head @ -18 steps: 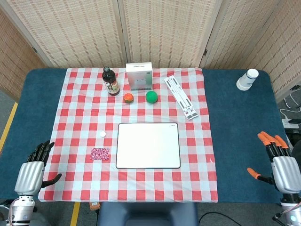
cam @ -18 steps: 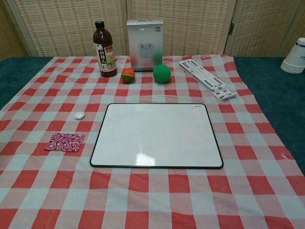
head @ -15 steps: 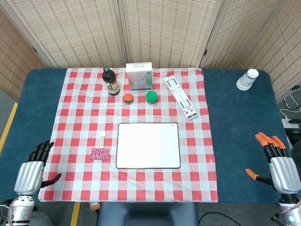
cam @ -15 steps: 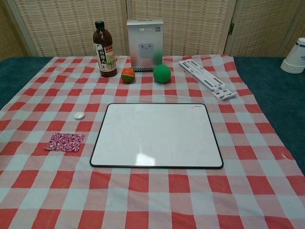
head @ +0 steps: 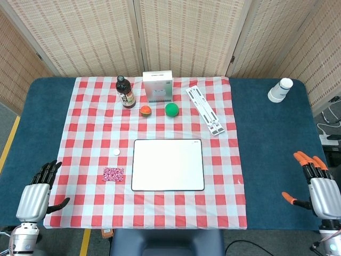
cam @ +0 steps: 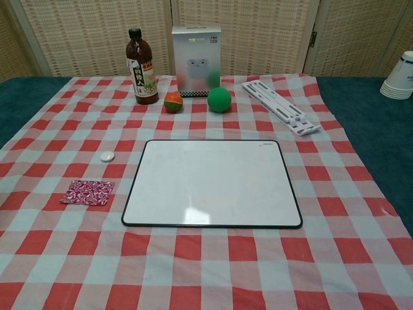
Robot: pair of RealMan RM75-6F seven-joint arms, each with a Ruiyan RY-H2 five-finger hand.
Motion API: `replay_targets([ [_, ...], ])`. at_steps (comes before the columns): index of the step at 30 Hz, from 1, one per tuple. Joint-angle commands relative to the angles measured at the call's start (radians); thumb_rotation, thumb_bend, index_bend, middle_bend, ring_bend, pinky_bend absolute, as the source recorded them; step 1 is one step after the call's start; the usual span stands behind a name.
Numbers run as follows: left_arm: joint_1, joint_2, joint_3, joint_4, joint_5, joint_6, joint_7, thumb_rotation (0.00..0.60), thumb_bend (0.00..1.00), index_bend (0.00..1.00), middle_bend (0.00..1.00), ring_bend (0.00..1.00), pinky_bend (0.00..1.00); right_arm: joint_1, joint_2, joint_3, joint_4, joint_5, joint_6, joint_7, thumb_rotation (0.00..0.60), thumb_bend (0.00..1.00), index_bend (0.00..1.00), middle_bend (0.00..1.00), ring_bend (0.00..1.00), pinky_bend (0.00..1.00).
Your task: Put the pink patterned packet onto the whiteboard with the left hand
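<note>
Only one hand has shifted slightly since the earlier frames: the left hand [head: 33, 198] sits still at the near left corner, and the right hand [head: 322, 193] has dropped back toward the near right edge after edging inward. Nothing on the cloth has moved.

Left hand: it hovers over the blue bench [head: 32, 122] just off the near left corner of the checked cloth [head: 85, 128], its dark fingers [head: 47, 170] spread apart and holding nothing. The chest view does not show it.

Pink patterned packet [head: 113, 174] lies flat on the cloth, near the left side, just beside the left edge of the whiteboard [head: 168, 165] but apart from it; in the chest view the packet [cam: 88, 192] sits to the near left of the board [cam: 212, 183]. A small white cap [head: 116, 152] rests a little farther back from the packet.

Along the far row, from left: a dark sauce bottle [head: 125, 93] standing upright, a white box [head: 157, 86], an orange-red ball [head: 145, 110] and a green ball [head: 171, 109] in front of the box, then a white folding stand [head: 205, 109] lying at an angle.

A stack of white cups [head: 280, 89] stands on the bare bench at the far right.

Right hand: it is over the bench at the near right, orange-tipped fingers [head: 306, 158] spread and empty.
</note>
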Motion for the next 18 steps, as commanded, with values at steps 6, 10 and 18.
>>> replay_targets([
  [6,-0.008,0.005,-0.009,0.001,-0.007,-0.008,0.0,0.6,0.19,0.0,0.0,0.0,0.17,0.005,0.01,0.002,-0.016,-0.006,0.001,-0.021,0.6,0.0,0.1,0.08,0.0,0.07],
  [10,-0.017,-0.003,-0.009,0.009,-0.008,-0.024,-0.011,0.6,0.19,0.0,0.0,0.0,0.17,0.016,-0.005,0.0,-0.007,-0.016,-0.011,-0.041,0.6,0.0,0.1,0.08,0.0,0.07],
  [18,-0.017,-0.001,-0.017,0.017,-0.004,-0.013,-0.035,0.6,0.19,0.0,0.0,0.0,0.19,0.021,-0.006,0.0,-0.003,-0.019,-0.016,-0.035,0.6,0.0,0.1,0.08,0.0,0.07],
])
